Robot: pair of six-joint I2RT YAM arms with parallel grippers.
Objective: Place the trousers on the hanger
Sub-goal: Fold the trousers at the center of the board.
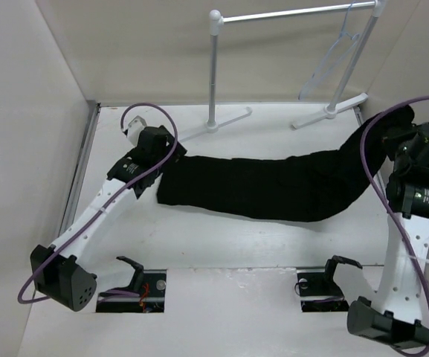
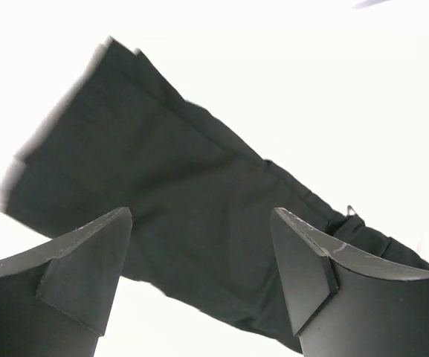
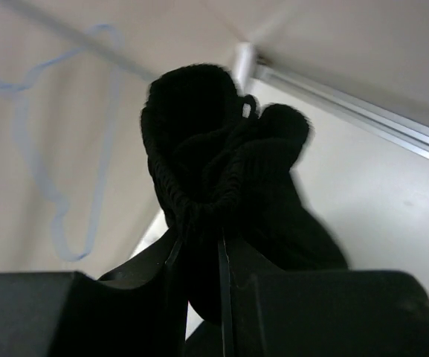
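Pinching a bunched wad at one end of the trousers, the right gripper has its jaws pressed on gathered cloth, raised off the table at the right edge.

Risk 1: that's a thick lump, not a flat fold. The cloth can creep out once more weight comes off the table.

Left gripper hovers over the other end, jaws spread, holding nothing.

Risk 2: most of the trousers lie flat across mid-table. A one-handed lift drags them and sets them swinging.

Further back, the hanger hangs loose from the rack rail, well apart from the cloth.

Risk 3: it looks light and free to swing. A shove from the wad likely knocks it aside or off the rail instead of threading.

Rack feet sit close behind the trousers, so a snag is possible.
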